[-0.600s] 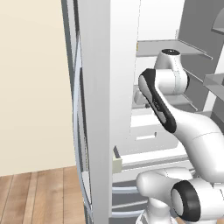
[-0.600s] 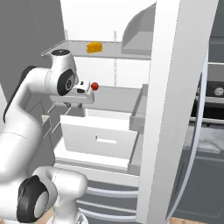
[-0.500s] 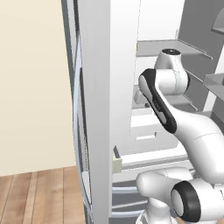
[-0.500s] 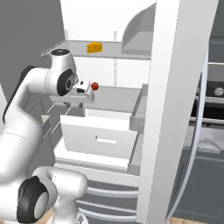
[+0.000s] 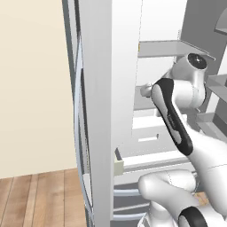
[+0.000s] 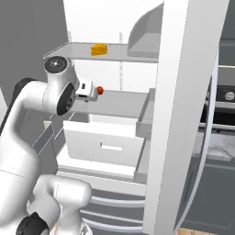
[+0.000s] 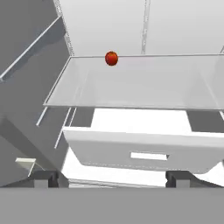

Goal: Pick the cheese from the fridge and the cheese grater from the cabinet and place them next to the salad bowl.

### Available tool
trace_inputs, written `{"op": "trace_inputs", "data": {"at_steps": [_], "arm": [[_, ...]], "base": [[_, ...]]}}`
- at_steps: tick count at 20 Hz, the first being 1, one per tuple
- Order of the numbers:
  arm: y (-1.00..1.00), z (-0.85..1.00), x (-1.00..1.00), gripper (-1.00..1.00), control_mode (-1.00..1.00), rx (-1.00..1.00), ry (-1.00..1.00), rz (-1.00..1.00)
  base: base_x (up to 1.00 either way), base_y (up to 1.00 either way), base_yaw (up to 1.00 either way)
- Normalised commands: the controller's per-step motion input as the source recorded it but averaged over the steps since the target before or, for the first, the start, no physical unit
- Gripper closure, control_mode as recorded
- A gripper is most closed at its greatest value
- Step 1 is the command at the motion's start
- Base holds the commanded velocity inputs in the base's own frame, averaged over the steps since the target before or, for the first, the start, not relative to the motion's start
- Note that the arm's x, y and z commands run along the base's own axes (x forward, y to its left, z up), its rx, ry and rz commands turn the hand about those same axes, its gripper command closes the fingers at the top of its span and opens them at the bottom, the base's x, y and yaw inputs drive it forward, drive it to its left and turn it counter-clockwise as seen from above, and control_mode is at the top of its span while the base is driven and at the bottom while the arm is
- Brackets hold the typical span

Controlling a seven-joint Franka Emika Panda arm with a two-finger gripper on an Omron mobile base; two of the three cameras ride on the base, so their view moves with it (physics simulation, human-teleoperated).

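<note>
Fridge [image 6: 174, 114] stands open, arm reaching into it. Pincer [image 7: 113, 177] is spread wide and carries nothing; its two dark finger tips [image 7: 46, 177] sit well apart at the bottom of the hand view.

Left to right, as seen from the pincer:
- Far left: grey side wall and slanted shelf rails, nothing on them.
- Straight ahead, at the back edge of the glass shelf [image 7: 140, 83]: one small red round fruit [image 7: 111, 58], looks like a tomato or an apple. Not a task thing.
- Ahead and below: one white drawer [image 7: 140, 151], pulled partly out, slot handle facing the pincer.
- Above the pincer, one shelf up: the cheese [image 6: 99, 49], one yellow-orange wedge lying alone on the top shelf [image 6: 110, 50], well apart from the pincer and higher than where it points now.

Progress, as a judgement: early. Fridge door is open and the arm is inside, but the cheese is untouched on its shelf. Left to do: raise the pincer to the top shelf, take the cheese, carry it out to the counter; then fetch the grater and set both beside the salad bowl.

Count: cheese one, red fruit one, drawer one, interior shelves two visible.
</note>
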Motion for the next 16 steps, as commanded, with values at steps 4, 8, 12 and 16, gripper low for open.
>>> {"op": "trace_inputs", "data": {"at_steps": [4, 8, 12, 16], "arm": [[0.00, 0.51, 0.11, -1.00, -1.00, 0.02, -0.44, 0.00], [0.02, 0.45, 0.22, -1.00, -1.00, 0.00, -0.26, 0.00], [0.00, 0.45, 0.30, -1.00, -1.00, -0.05, -0.01, 0.00], [-0.01, 0.53, 0.31, -1.00, -1.00, -0.06, 0.03, 0.00]], "base": [[0.00, 0.00, 0.00], [0.00, 0.00, 0.00], [0.00, 0.00, 0.00], [0.00, 0.00, 0.00]]}}
